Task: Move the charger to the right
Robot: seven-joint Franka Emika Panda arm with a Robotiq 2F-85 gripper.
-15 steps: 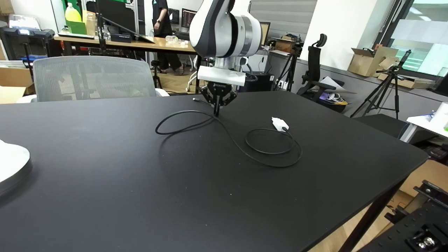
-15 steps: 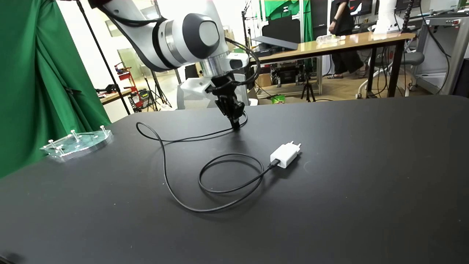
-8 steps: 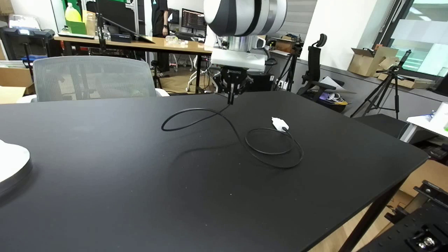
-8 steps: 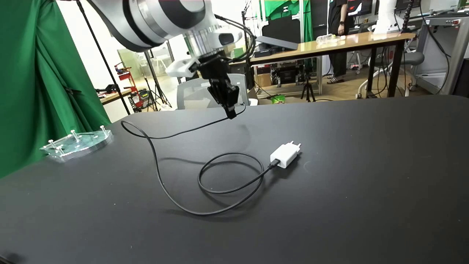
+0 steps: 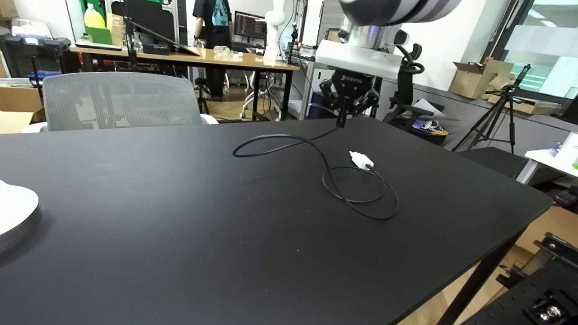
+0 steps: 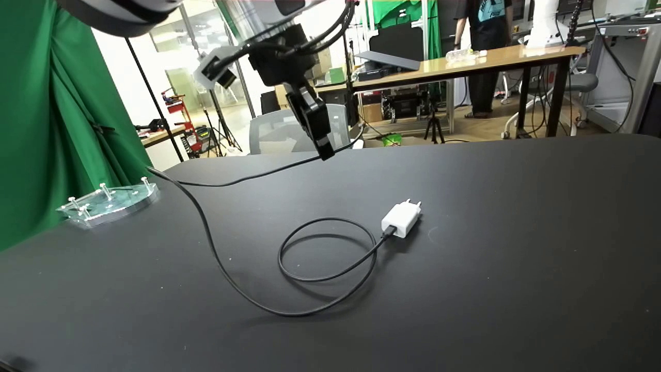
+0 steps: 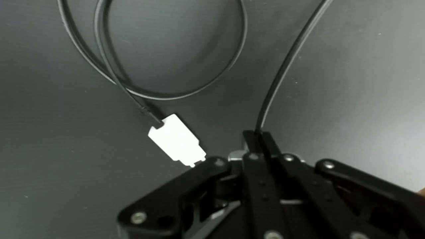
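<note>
One stretch of black cable (image 7: 279, 78) was up, pinched tight in the claw (image 7: 258, 134)! White plug (image 7: 177, 141) lay on the surface (image 5: 180, 216); rightward carry and release seemingly remained.

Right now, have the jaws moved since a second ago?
Yes: rightward in an exterior view, away from the mesh chair, and upward, off the table. The wrist view shows the jaws shut on the black cable.
</note>
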